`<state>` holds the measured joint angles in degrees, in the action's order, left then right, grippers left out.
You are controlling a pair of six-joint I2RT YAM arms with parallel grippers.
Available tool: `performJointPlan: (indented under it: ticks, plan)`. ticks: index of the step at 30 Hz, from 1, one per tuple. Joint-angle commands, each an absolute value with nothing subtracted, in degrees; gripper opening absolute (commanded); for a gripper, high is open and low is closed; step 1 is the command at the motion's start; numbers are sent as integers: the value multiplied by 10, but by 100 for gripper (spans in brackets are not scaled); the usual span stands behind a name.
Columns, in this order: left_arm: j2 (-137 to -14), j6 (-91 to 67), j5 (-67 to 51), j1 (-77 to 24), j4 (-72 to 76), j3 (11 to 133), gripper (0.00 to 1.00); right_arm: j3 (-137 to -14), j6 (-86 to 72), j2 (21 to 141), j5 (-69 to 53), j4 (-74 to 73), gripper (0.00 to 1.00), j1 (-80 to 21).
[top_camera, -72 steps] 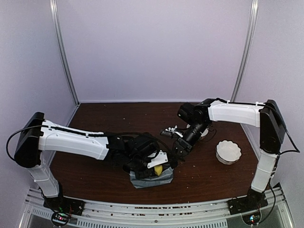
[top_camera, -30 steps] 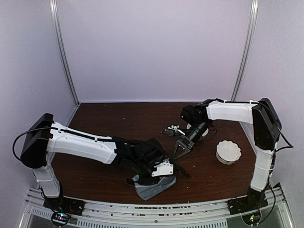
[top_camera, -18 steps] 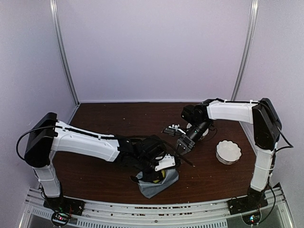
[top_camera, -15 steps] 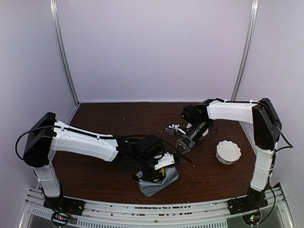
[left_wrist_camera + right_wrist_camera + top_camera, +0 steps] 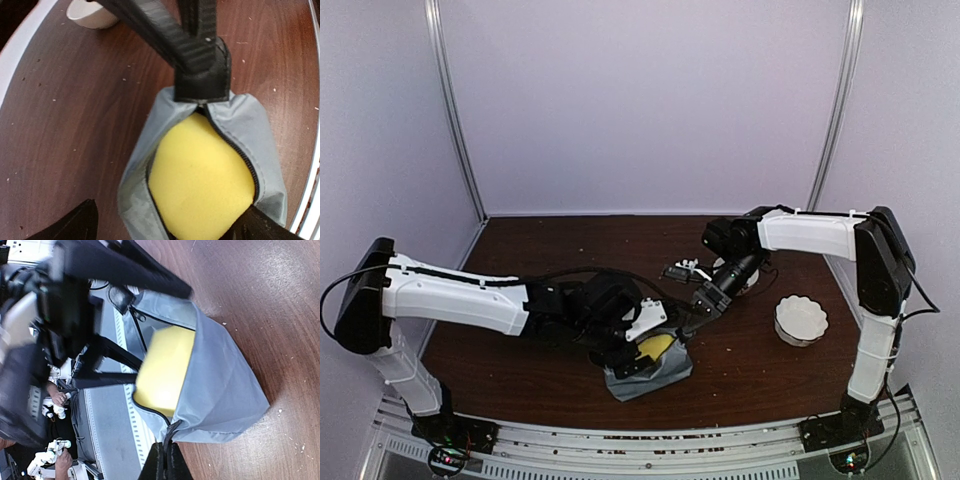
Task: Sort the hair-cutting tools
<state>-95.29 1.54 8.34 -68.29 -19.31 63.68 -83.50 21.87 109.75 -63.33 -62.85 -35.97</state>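
Top external | 1 pouch (image 5: 655, 372), 1 yellow sponge (image 5: 656, 346) inside | left fingers (image 5: 75, 225) spread | right fingers (image 5: 152, 467) pinching pouch

A grey fabric zip pouch (image 5: 220, 385) lies on the dark brown wooden desk (image 5: 260, 300), its mouth gaping around a yellow foam block (image 5: 162, 367). The right claw (image 5: 165, 462), fingers pinched together, grips the dark zip pull (image 5: 170, 432) at the pouch's corner. A blurred black arm (image 5: 100, 270) sits just beyond the opening.

dark wooden table (image 5: 520, 245), pale lilac walls (image 5: 640, 100)
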Motion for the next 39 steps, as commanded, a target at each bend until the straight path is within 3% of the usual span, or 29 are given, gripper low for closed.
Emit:
performJointPlan:
  ticks: [1, 8, 14, 17, 21, 26, 39]
  plan:
    - [-897, 0, 178, -678, -130, 615, 98, -847, 213, 1084, -629, -621, 0, -359]
    - [-833, -12, 243, -677, -96, 593, 98, -851, 218, 1084, -627, -624, 0, -359]
    - [-846, -4, 141, -677, -118, 614, 97, -860, 226, 1089, -629, -634, 0, -359]
    - [-849, -27, 140, -671, -113, 610, 93, -861, 229, 1087, -628, -636, 0, -359]
    - [-864, -59, 42, -626, -132, 620, 84, -862, 235, 1085, -624, -638, 0, -359]
    - [-889, -57, -29, -621, -126, 622, 83, -863, 237, 1086, -624, -639, 0, -360]
    - [-1020, -76, -42, -621, -116, 645, 81, -866, 241, 1082, -629, -644, 0, -364]
